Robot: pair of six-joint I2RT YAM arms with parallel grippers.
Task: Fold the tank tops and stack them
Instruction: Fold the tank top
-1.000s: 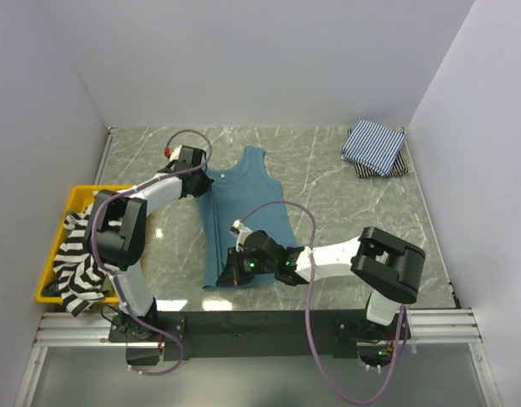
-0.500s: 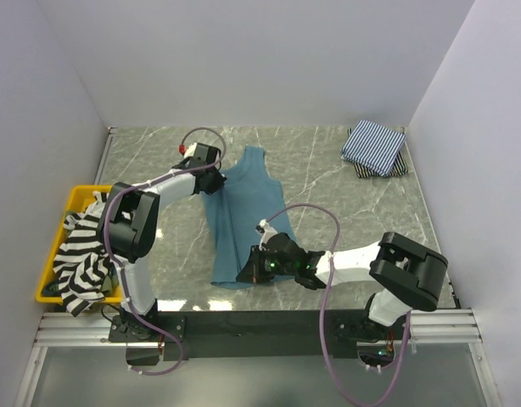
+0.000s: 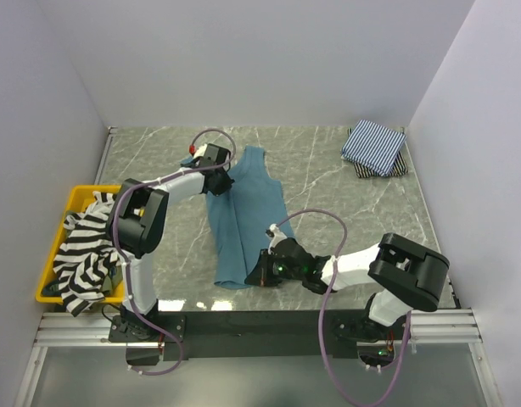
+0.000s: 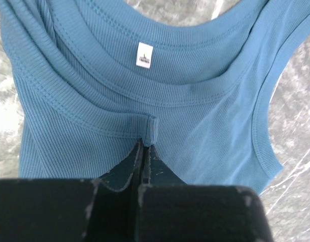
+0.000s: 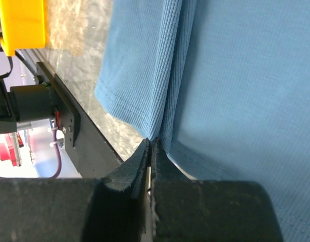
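Your left gripper (image 4: 144, 147) is pinching the shoulder end of the soft teal-blue cloth tank top (image 3: 243, 216), jaws pressed tight on it. Your right gripper (image 5: 150, 145) is pinching a fold at its bottom hem. The top is lying stretched between them on the grey marble table (image 3: 328, 199), and white walls (image 3: 269, 59) are standing around.

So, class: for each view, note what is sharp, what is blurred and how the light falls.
Top external: even, soft light, all sharp. Left wrist: on the teal tank top ribbing and label crisp, the left claw dark and soft. Right wrist: ribbing crisp, right claw blurred, lower-left corner washed out.
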